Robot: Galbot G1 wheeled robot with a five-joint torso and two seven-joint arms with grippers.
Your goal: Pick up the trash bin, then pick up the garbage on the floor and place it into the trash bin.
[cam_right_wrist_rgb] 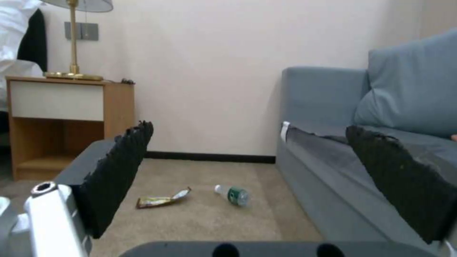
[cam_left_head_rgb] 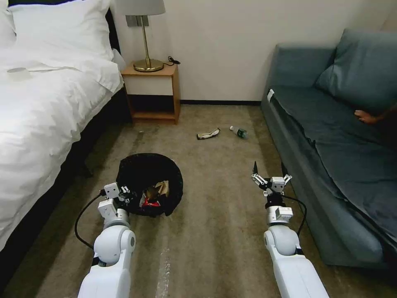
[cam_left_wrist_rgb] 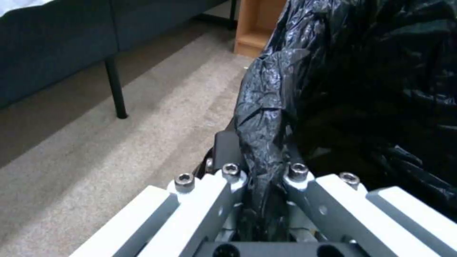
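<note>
The trash bin (cam_left_head_rgb: 136, 169), lined with a crinkly black bag, is on the left of the carpet, near the bed. A crumpled tan paper bag (cam_left_head_rgb: 162, 187) and a red-and-white wrapper (cam_left_head_rgb: 149, 202) lie inside it. My left gripper (cam_left_head_rgb: 125, 195) is shut on the bin's near rim, and the left wrist view shows the black liner (cam_left_wrist_rgb: 266, 117) pinched between its fingers. My right gripper (cam_left_head_rgb: 271, 179) hangs open above the carpet beside the sofa, holding nothing. Farther ahead on the floor lies more garbage: a flat gold-and-white wrapper (cam_left_head_rgb: 208, 133) (cam_right_wrist_rgb: 162, 200) and a small clear bottle (cam_left_head_rgb: 239, 132) (cam_right_wrist_rgb: 233, 194).
A white bed (cam_left_head_rgb: 37, 103) runs along the left, with a bed leg (cam_left_wrist_rgb: 115, 89) close to the bin. A wooden nightstand (cam_left_head_rgb: 153, 93) with a brass lamp stands at the back wall. A blue-grey sofa (cam_left_head_rgb: 331, 165) lines the right. Carpet (cam_left_head_rgb: 215, 231) lies between them.
</note>
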